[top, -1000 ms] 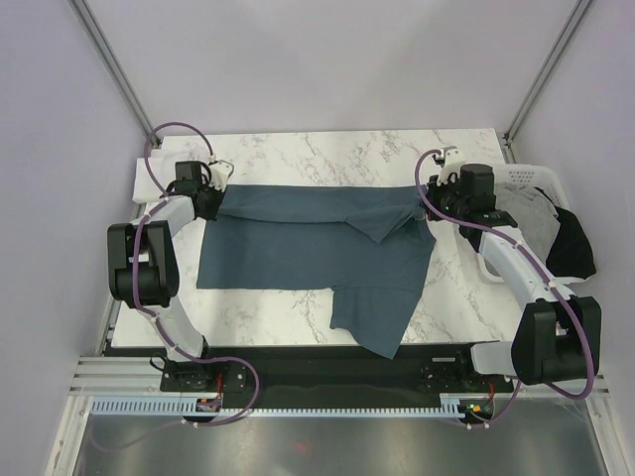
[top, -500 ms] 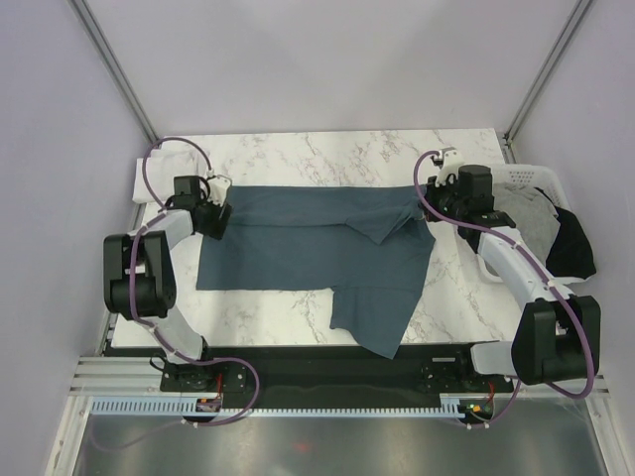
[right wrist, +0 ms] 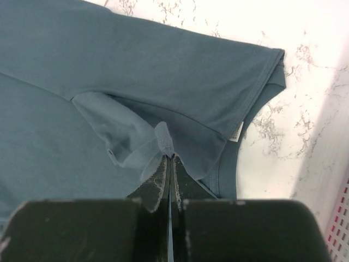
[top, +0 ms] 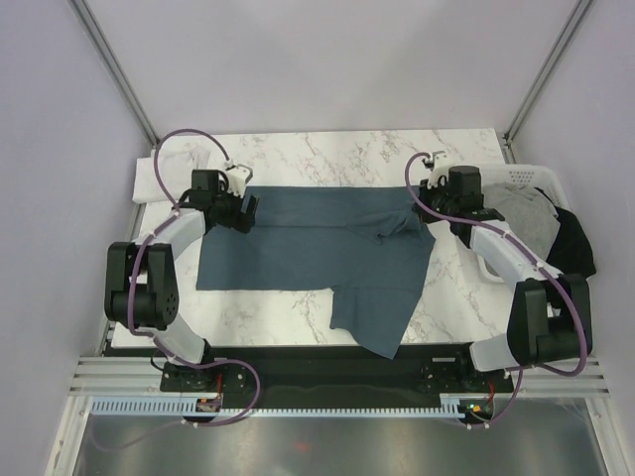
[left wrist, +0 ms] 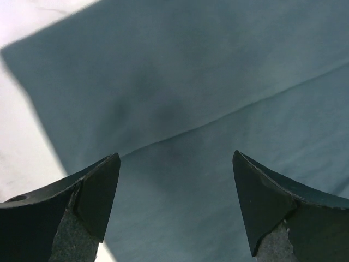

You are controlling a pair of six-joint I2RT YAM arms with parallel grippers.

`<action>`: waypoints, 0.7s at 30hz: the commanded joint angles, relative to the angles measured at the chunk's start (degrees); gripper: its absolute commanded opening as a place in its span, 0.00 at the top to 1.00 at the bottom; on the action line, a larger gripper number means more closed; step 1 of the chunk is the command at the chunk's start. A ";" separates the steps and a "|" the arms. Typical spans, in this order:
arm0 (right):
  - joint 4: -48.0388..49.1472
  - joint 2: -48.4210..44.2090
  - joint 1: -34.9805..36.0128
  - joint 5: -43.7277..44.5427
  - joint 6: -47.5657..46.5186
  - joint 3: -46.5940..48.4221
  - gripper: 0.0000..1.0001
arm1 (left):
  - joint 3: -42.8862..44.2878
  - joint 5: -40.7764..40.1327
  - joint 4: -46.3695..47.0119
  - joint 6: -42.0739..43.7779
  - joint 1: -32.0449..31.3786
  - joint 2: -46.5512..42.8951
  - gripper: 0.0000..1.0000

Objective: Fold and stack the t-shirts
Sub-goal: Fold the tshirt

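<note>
Left gripper point(left wrist: 175, 158) hangs, jaws wide apart, over the far left edge of the dark slate-blue cloth t-shirt point(top: 298, 248) spread on the white marble table point(top: 347, 154). The right gripper point(right wrist: 168, 157) pinches a far right fold. The shirt looks light and limp, so hems and corners are the best hold.
</note>
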 commanded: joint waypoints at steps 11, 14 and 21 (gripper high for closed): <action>6.45 19.66 0.29 1.21 -0.99 15.14 1.00 | -1.02 7.77 -2.79 -4.92 -2.96 3.84 0.12; 6.63 24.06 0.29 1.73 -0.46 18.74 1.00 | -1.29 7.33 -2.96 -4.83 -2.96 3.75 0.12; 8.83 30.40 0.29 4.28 -0.72 23.93 1.00 | -1.46 6.89 -2.79 -4.74 -2.96 4.28 0.12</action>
